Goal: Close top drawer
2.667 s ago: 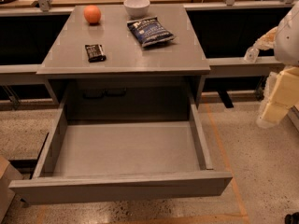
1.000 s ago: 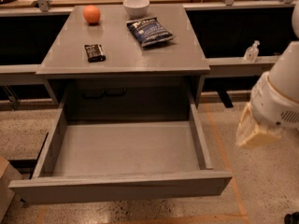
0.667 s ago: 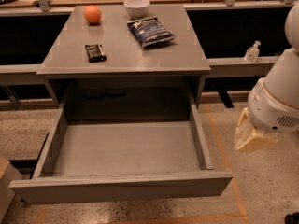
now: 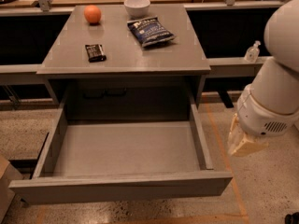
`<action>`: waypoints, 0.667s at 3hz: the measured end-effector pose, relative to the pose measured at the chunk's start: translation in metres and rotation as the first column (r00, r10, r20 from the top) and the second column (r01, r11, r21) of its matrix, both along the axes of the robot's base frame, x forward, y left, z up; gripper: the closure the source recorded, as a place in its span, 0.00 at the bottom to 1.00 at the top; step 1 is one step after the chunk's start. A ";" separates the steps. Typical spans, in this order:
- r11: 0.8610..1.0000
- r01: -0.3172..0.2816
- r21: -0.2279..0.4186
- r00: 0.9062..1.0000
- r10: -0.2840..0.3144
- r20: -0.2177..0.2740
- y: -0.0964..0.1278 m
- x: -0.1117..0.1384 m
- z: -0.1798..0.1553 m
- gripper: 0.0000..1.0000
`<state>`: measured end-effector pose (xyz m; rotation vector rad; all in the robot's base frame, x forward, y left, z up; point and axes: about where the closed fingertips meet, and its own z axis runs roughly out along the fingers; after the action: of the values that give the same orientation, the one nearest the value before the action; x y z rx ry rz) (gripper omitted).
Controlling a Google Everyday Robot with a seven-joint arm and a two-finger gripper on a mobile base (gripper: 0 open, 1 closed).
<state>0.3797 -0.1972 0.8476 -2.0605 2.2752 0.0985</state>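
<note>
The top drawer (image 4: 120,186) is a wide matte-grey tray pulled far out from under the grey tabletop (image 4: 140,55). Its flat handleless front panel faces me at the bottom of the camera view, and the tray holds nothing. My gripper (image 4: 244,143) is a cream-coloured piece at the end of the white arm (image 4: 275,87). It hangs just right of the drawer's right side wall (image 4: 202,134), above the floor, apart from the drawer.
On the tabletop lie an orange (image 4: 92,14), a white bowl (image 4: 137,6), a dark chip bag (image 4: 150,31) and a small black bar (image 4: 95,52). A clear bottle (image 4: 252,52) stands on the shelf at right. A box corner (image 4: 4,185) shows at bottom left.
My arm has swung in from the right edge, and the gripper has dropped down and left toward the drawer's right side. The drawer stays pulled out as before.
</note>
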 end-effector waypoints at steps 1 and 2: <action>1.000 -0.029 0.008 0.997 0.029 -0.068 0.001 -0.010 -0.041 1.00; 0.999 -0.041 0.029 0.990 0.045 -0.134 0.002 -0.022 -0.089 1.00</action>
<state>0.3579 -0.1947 0.7583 -2.1518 2.2904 0.2769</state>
